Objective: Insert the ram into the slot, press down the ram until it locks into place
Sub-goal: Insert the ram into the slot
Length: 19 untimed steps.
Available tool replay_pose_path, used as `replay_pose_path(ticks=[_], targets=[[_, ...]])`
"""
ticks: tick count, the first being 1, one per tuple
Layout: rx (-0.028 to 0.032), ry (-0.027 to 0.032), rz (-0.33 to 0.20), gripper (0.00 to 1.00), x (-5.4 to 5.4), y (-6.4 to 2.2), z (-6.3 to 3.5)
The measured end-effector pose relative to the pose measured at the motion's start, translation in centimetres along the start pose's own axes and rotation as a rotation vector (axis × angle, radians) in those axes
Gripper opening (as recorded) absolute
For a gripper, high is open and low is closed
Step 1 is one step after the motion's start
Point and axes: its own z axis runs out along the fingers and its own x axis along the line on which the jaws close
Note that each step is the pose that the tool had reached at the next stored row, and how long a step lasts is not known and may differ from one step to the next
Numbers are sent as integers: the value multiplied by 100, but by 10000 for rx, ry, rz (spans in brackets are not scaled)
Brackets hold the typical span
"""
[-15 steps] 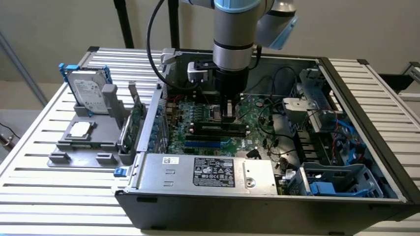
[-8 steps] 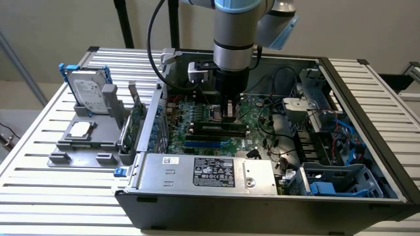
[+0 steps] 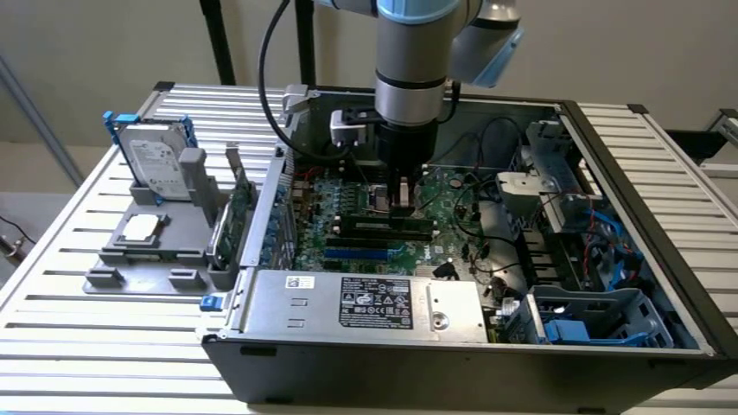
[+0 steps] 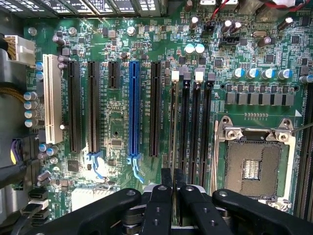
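Note:
The ram (image 4: 173, 127) shows edge-on as a thin line standing in the slot (image 4: 175, 76), the one with a white end clip next to three alike black sockets (image 4: 195, 127). My gripper (image 4: 173, 180) has its two black fingers (image 4: 166, 178) close together on either side of the ram's near end. In the exterior view the gripper (image 3: 402, 206) points straight down into the open computer case, its tips at the ram (image 3: 386, 226) lying along the black sockets on the green motherboard (image 3: 346, 194).
A blue slot (image 4: 133, 107) and black card slots lie beside the memory sockets, with the square metal CPU socket (image 4: 254, 166) on the other side. The power supply (image 3: 358, 303), drive cage (image 3: 588, 316) and cables ring the board. A hard drive (image 3: 155, 160) stands on a grey fixture outside.

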Motion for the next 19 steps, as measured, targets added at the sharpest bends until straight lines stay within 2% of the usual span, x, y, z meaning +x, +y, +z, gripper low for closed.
replay_pose_path(ticks=[19], targets=[[16,-6,-194,13,-2,15,20]])
